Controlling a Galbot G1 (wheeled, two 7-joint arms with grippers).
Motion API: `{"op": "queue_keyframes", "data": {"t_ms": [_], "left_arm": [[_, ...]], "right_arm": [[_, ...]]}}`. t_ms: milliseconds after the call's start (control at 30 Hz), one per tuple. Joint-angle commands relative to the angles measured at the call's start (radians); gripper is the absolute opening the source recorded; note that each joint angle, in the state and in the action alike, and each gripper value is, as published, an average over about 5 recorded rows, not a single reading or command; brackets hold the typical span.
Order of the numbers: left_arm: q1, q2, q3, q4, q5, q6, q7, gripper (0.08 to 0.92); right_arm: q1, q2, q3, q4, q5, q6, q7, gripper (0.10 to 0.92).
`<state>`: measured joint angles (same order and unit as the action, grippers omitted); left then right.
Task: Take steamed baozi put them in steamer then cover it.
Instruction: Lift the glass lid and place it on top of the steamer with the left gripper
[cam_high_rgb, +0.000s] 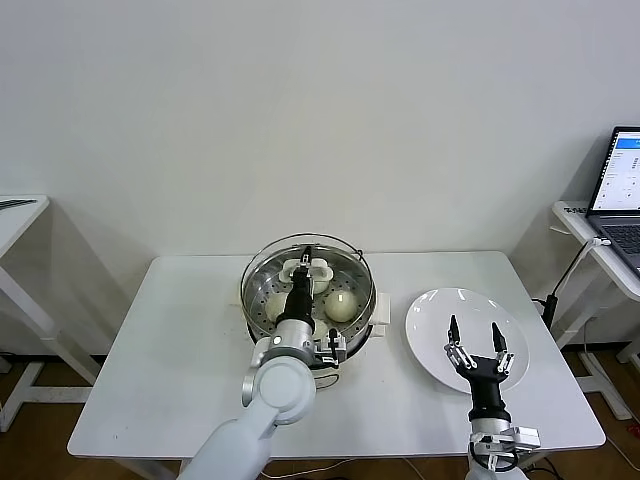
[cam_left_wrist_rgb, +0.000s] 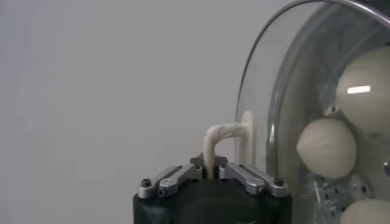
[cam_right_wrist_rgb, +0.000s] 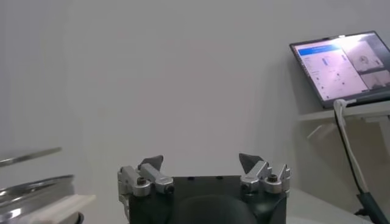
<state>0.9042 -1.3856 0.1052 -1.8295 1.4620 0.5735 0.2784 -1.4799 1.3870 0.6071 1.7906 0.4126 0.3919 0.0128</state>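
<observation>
The steamer (cam_high_rgb: 256, 303) stands mid-table with steamed baozi (cam_high_rgb: 341, 305) on its perforated tray; three baozi (cam_left_wrist_rgb: 326, 147) show through the glass in the left wrist view. My left gripper (cam_high_rgb: 301, 274) (cam_left_wrist_rgb: 210, 164) is shut on the white handle (cam_left_wrist_rgb: 214, 137) of the clear cover (cam_left_wrist_rgb: 268, 91). The cover (cam_high_rgb: 310, 238) hangs over the pot, and in the right wrist view its rim (cam_right_wrist_rgb: 30, 156) sits a little above the steamer's rim (cam_right_wrist_rgb: 36, 185). My right gripper (cam_high_rgb: 476, 335) (cam_right_wrist_rgb: 201, 163) is open and empty above the white plate (cam_high_rgb: 440, 310).
The plate to the right of the steamer holds nothing. A laptop (cam_high_rgb: 625, 190) (cam_right_wrist_rgb: 341, 64) sits on a side table at the far right, with a cable hanging down. Another small table (cam_high_rgb: 15, 215) stands at the far left. A white wall is behind.
</observation>
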Motion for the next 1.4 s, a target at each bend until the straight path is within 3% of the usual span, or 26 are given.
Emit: {"op": "queue_keyframes", "data": {"t_ms": [33,1400], "left_arm": [[-0.003,-0.027,0.015,0.034,0.009,0.007,-0.008,0.192],[0.022,-0.035,-0.011,0.067,0.009,-0.013,-0.040,0.192]], "right_arm": [[0.004,0.001,-0.004,-0.003,-0.002,0.001,0.000,0.823],[0.017,-0.003,-0.016,-0.024,-0.011,0.008,-0.006,0.823]]}}
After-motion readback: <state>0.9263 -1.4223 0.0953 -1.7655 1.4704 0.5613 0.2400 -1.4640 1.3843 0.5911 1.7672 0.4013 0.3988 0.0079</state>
